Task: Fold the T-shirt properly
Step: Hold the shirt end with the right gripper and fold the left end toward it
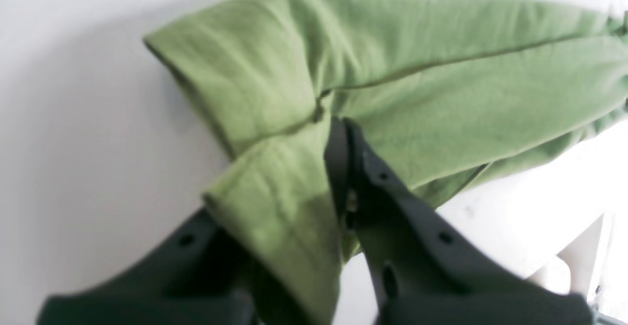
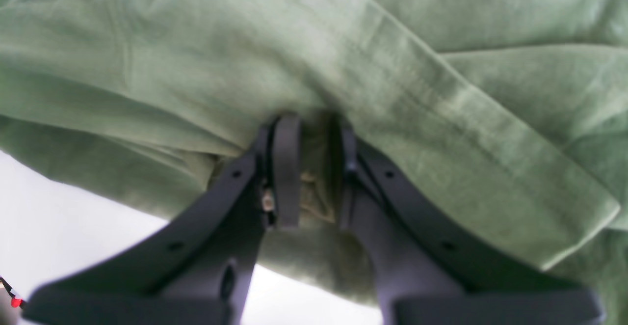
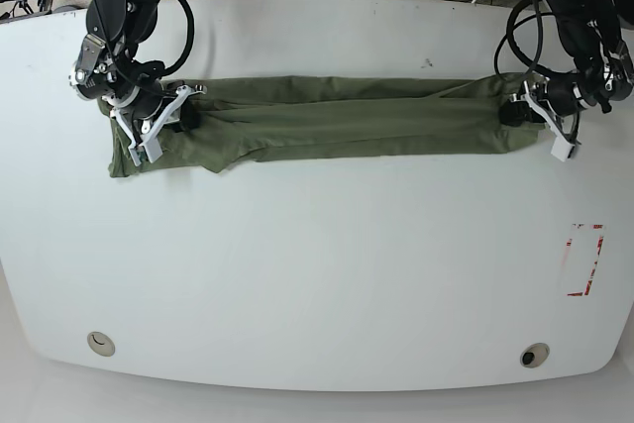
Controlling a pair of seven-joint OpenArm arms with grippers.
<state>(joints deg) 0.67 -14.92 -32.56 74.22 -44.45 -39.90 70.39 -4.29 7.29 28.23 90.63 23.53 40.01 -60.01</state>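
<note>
An olive-green T-shirt [image 3: 337,116] lies stretched into a long, narrow band across the far half of a white tabletop [image 3: 317,274], gathered lengthwise with soft wrinkles running end to end. At the base view's left end, the right hand [image 3: 157,126] is clamped on a bunched fold of the cloth; the right wrist view shows fabric squeezed between its dark fingers [image 2: 287,168] while a hemmed strip drapes over the top. A small flap of the shirt hangs toward the tabletop's near side just beside this hand. At the opposite end, the left hand [image 3: 540,111] grips the shirt's edge: in the left wrist view its fingers [image 1: 343,163] are pressed together on a fold, with a hemmed piece of cloth lying over one of them. A red-and-white marking [image 3: 584,260] sits on the tabletop, well apart from the shirt, toward the near right corner of the base view.
</note>
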